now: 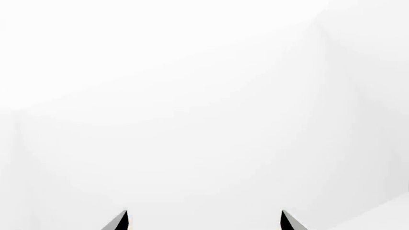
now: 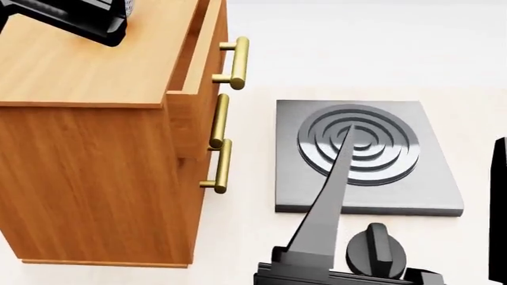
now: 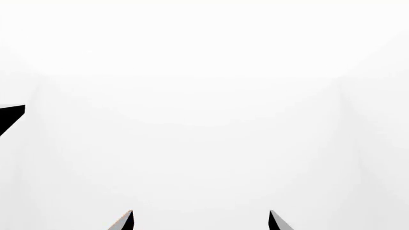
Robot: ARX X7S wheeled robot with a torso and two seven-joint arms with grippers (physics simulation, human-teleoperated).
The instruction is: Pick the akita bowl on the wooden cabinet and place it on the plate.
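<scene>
Right gripper [image 3: 199, 219] fingertips were seen spread, nothing between; left gripper [image 1: 203, 219] likewise released. Cabinet [image 2: 95, 148] was seen left, stove [image 2: 364, 157] right. Bowl barely shown, plate not shown, so search judged pending.

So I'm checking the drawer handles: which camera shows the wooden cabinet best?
The head view: the wooden cabinet fills its left side, showing top, side and brass handles. Both wrist views show mostly white background and their own fingertips, no cabinet at all.
</scene>
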